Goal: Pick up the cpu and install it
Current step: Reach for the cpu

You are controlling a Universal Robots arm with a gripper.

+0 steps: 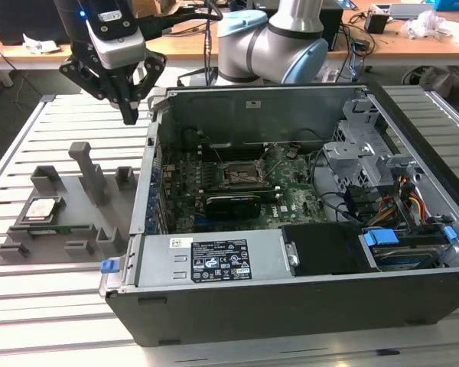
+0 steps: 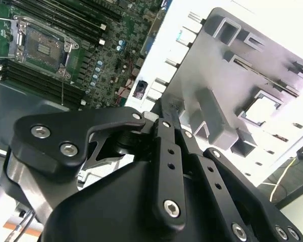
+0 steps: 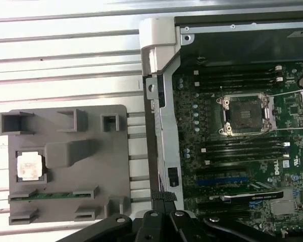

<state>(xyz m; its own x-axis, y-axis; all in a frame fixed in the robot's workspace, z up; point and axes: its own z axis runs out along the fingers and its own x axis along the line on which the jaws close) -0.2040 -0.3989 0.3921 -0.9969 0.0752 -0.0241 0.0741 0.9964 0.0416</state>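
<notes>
Claw (image 1: 130, 115) closed, empty, well apart from cpu (image 1: 43, 208).

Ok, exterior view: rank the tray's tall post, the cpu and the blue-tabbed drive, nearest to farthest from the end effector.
1. tall post, middle of the tray.
2. cpu, tray pocket, exterior view's left.
3. blue-tabbed drive, case's end, exterior view's right.

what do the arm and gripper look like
The arm is silvery-grey metal tubing with pale blue joint caps. The gripper is matt black, built of flat linked bars fastened with silver screws. Above it sits a light grey and black wrist unit with a small blue light, and black cables run beside it.
</notes>
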